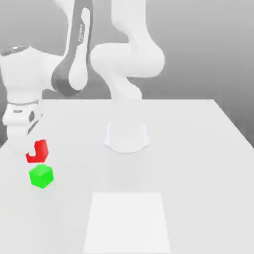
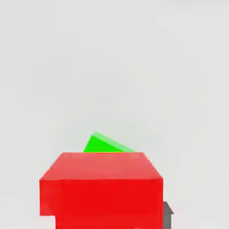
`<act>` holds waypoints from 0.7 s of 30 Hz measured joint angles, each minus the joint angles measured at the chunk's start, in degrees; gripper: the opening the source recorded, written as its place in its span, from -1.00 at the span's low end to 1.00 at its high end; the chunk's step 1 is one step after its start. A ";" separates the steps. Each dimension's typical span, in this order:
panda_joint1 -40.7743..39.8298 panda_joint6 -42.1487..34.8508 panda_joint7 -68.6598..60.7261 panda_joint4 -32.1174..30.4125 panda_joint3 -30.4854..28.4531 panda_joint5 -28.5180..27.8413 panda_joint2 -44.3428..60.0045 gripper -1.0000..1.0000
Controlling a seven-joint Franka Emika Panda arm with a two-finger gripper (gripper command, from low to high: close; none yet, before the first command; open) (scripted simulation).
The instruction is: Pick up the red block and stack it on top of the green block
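The small matte red cube (image 1: 38,151) is pinched between the white two-finger gripper (image 1: 31,149) at the exterior view's left, lifted off the white table (image 1: 198,158). Just below it, apart, the small matte green cube (image 1: 41,176) rests on the table.

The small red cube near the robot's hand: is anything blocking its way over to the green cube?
Nothing visible does. The small matte red cube sits at the hand, just above the small matte green cube, with only bare white table around them.
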 joint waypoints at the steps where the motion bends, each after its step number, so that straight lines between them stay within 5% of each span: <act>1: 0.59 1.07 -1.46 0.00 -0.09 2.05 1.26 -1.00; 7: 0.44 7.54 -13.41 0.02 4.34 19.02 9.82 -1.00; 8: -0.20 8.10 -14.60 0.03 5.27 20.71 10.62 1.00; 14: -0.60 8.47 -15.11 0.04 5.78 21.47 11.02 1.00; 21: -3.47 2.33 -3.82 -0.01 4.33 5.40 2.87 1.00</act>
